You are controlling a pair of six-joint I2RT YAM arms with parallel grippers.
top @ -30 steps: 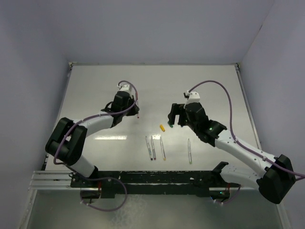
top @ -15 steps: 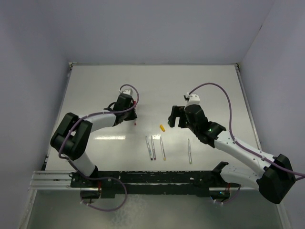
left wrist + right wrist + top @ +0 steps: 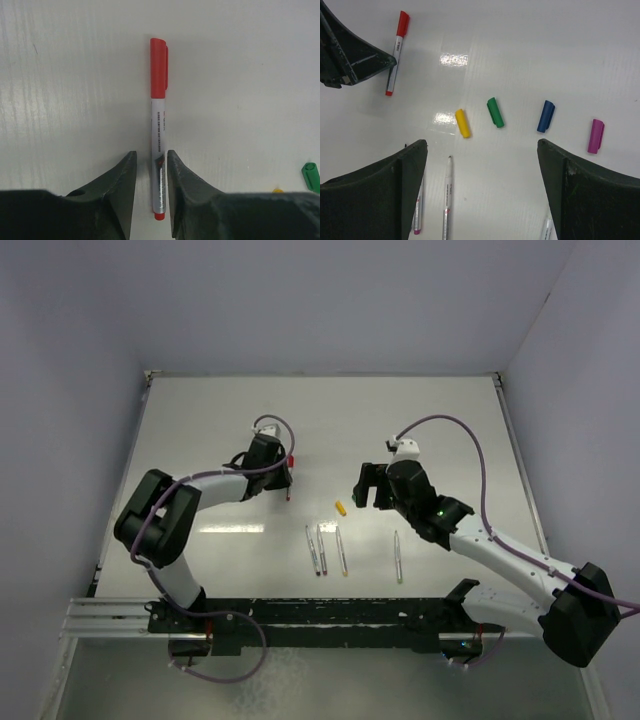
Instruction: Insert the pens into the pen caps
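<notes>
Two fingers (image 3: 117, 195) of the left gripper (image 3: 150, 155) are parted only narrowly and set either side of a red-capped pen (image 3: 158, 125) — it is flanked closely but not clamped, a sliver of table (image 3: 60, 75) being seen beside one finger. The pen is laid flat, its red cap (image 3: 159, 67) pointed away from the wrist. The right gripper (image 3: 481, 144) is spread wide and nothing is held in it; beneath it the yellow cap (image 3: 463, 123), green cap (image 3: 495, 112), blue cap (image 3: 546, 116) and purple cap (image 3: 595, 135) are laid in a loose row — four uncapped pens (image 3: 321, 548) are lined up nearer the arm bases.
</notes>
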